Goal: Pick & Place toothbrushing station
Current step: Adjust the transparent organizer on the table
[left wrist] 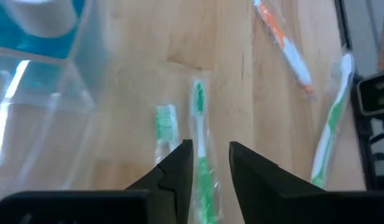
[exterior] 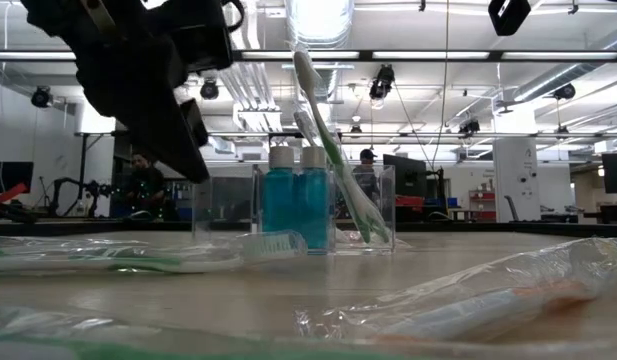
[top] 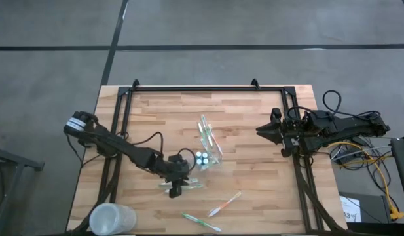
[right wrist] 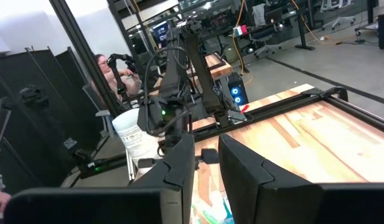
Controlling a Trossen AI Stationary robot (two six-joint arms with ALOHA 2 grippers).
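The toothbrushing station, a see-through holder [top: 215, 152] [exterior: 376, 205], stands mid-table with four blue bottles [exterior: 296, 205] and toothbrushes [top: 205, 130] leaning in it. My left gripper [top: 176, 190] [left wrist: 210, 152] hangs open just above the table near the holder's near left side. A wrapped green toothbrush [left wrist: 200, 134] lies flat on the wood below the gap between its fingers, and a second one [left wrist: 165, 123] lies beside it. My right gripper [top: 259, 130] [right wrist: 207, 155] waits level at the table's right side, slightly open and holding nothing.
An orange-and-white wrapped toothbrush [top: 225, 204] and a green one [top: 202, 221] lie near the front edge. A frosted white cup [top: 112, 219] stands at the front left corner. A black frame [top: 208, 88] borders the far side and both sides of the table.
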